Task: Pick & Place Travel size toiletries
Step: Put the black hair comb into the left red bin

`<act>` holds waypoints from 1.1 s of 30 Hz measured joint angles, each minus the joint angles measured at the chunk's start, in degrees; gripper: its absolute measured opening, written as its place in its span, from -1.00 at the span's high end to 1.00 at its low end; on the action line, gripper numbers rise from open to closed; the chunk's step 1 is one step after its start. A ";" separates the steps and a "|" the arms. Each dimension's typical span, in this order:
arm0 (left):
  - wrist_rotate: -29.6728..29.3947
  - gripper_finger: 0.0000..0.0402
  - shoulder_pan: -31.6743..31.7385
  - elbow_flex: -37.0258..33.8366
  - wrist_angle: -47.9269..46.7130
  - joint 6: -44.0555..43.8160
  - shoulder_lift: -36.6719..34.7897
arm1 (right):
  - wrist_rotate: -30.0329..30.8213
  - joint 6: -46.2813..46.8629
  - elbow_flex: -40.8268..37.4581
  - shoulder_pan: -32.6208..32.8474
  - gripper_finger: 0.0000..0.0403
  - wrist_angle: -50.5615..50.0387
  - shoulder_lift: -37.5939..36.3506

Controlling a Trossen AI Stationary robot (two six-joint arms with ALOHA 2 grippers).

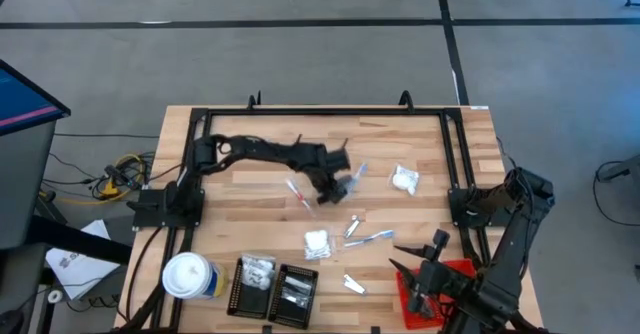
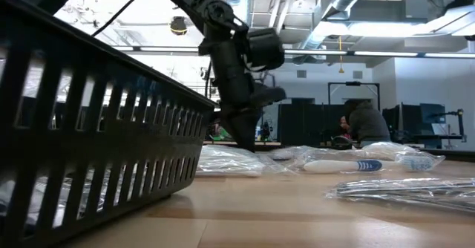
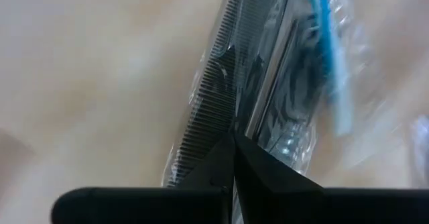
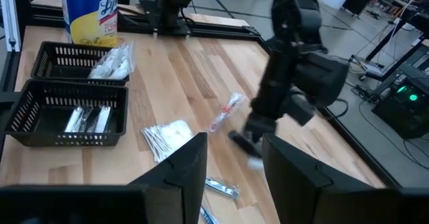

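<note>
From above, the left gripper (image 1: 335, 186) reaches down mid-table among scattered toiletries (image 1: 317, 244), while the right gripper (image 1: 425, 274) waits over the red tray (image 1: 462, 270). Its own wrist view shows the left fingers (image 3: 221, 163) pinched shut on what looks like a bagged comb (image 3: 234, 70). The right wrist view shows its fingers (image 4: 188, 167) parted, holding nothing.

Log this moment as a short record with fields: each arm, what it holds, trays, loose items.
left gripper: over mid-table, jaws shut on a clear-wrapped comb
right gripper: near table edge above the red tray, jaws apart, holding nothing
black trays: two, side by side, both hold packets
canister: beside the trays
loose items: white packet, red stick, blue stick
</note>
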 joint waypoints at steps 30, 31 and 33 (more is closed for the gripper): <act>-22.16 0.99 -11.00 -12.57 12.37 6.25 -6.50 | -10.18 -17.05 -33.02 -22.06 0.87 32.25 -20.69; -23.23 0.99 -11.30 -13.62 11.81 6.27 -7.70 | -11.97 -20.05 -34.79 -22.60 0.90 36.37 -21.99; -23.88 0.99 -11.98 -15.58 13.32 6.79 -11.05 | -15.45 -27.18 -37.84 -23.54 0.96 46.25 -23.83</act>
